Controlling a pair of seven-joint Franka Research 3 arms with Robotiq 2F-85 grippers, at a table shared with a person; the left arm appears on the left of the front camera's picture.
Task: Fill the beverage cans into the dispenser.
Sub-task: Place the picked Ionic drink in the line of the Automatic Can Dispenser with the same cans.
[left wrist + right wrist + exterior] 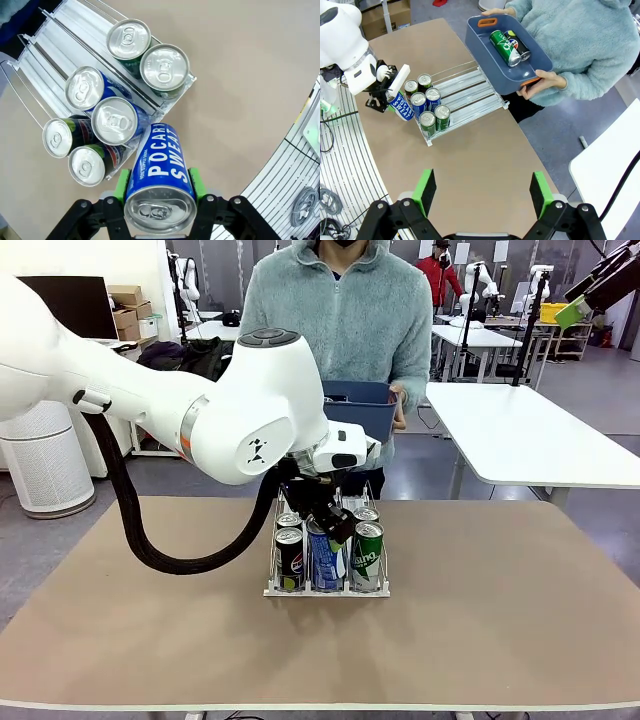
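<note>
A: While the left gripper point(158, 184) clamps its green pads on the blue-and-white can point(160, 165), where is this can?
B: It hangs tilted just at the front end of the dispenser point(470, 85), near the middle lane. Whether it touches a can there, I cannot tell.
A: And inside the dispenser?
B: 6 cans point(114, 120) stand at the front end, 2 in each of the 3 lanes.
A: The right gripper point(482, 194)?
B: Its jaws stand wide apart, empty, well apart from the dispenser. Behind the dispenser a person holds a blue bin point(479, 60) with 2 cans point(506, 47) lying inside.
</note>
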